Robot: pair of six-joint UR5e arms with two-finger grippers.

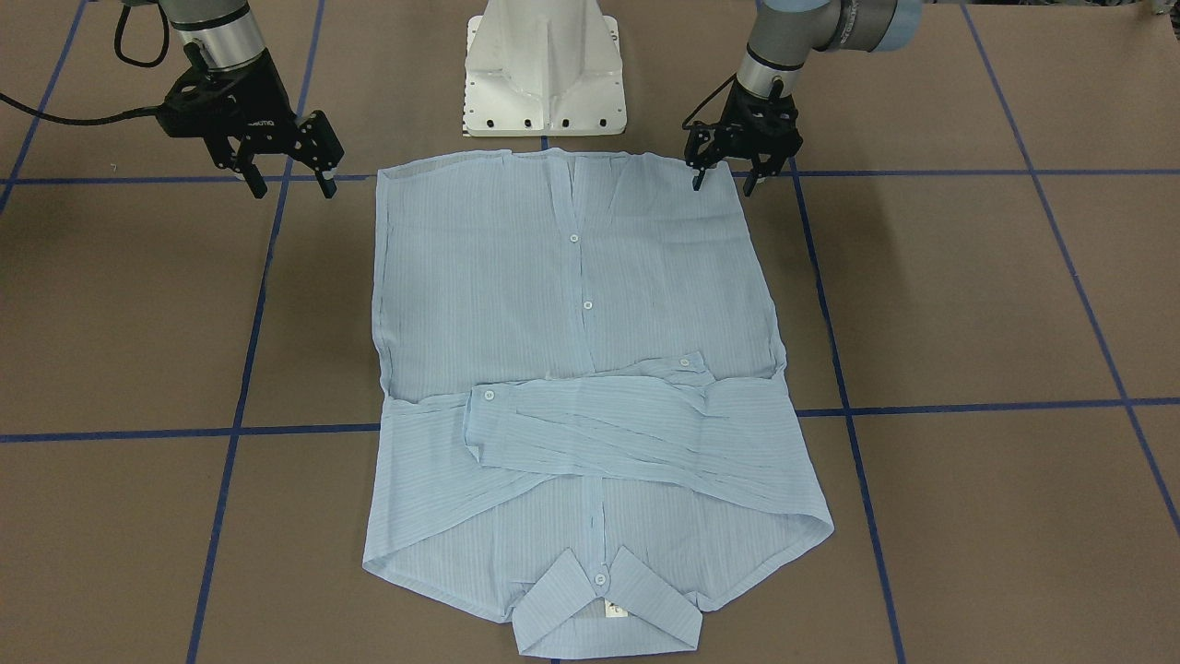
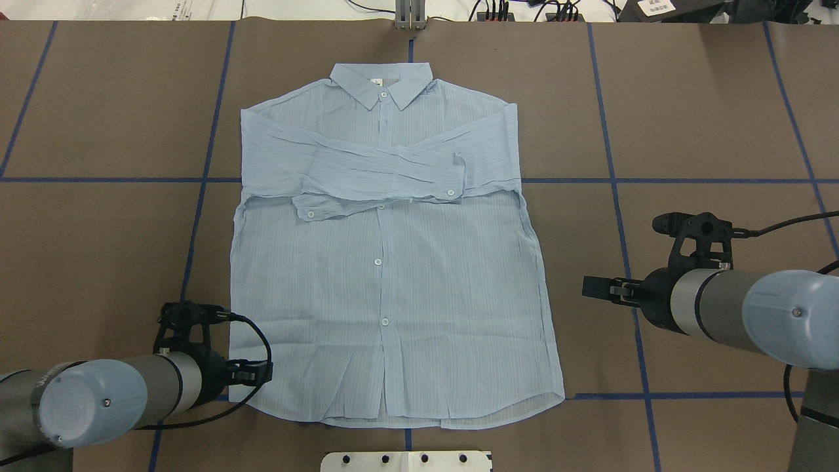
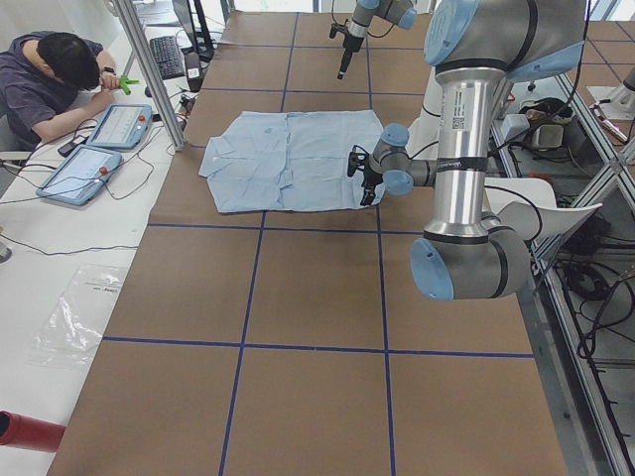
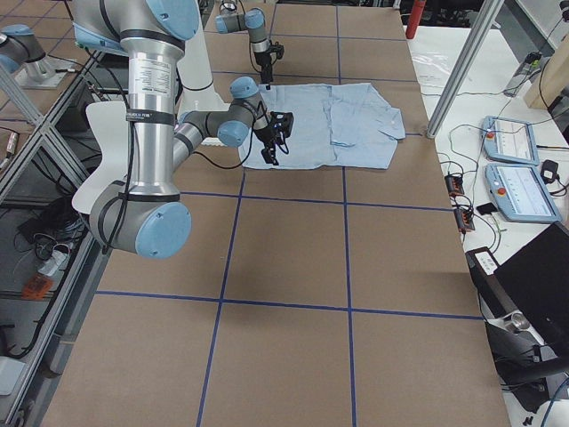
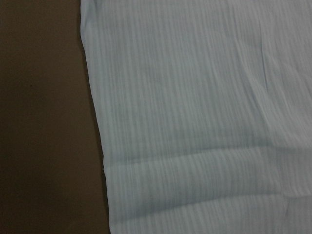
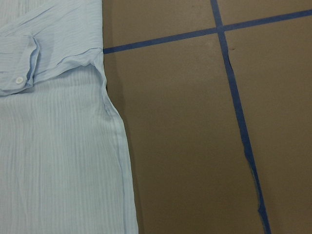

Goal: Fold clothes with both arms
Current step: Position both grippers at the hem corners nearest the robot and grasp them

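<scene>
Exterior front-facing view, entries left to right.

Right gripper (image 1: 292, 191): jaws wide apart, nothing held. It sits over the brown table (image 1: 968, 304), beside the shirt's hem corner and clear of the cloth.

Light blue striped shirt (image 1: 572, 304): lies flat with the buttoned front up. Both sleeves (image 1: 627, 424) are crossed over the chest, the hem is nearest the white pedestal (image 1: 544, 74), and the collar (image 1: 604, 613) is at the opposite end.

Left gripper (image 1: 723, 187): jaws apart, nothing lifted, at the shirt's other hem corner. One fingertip is over the cloth; whether it touches cannot be told.

Overhead, both grippers' fingers are in view. The wrist cameras show only shirt edge and table.
</scene>
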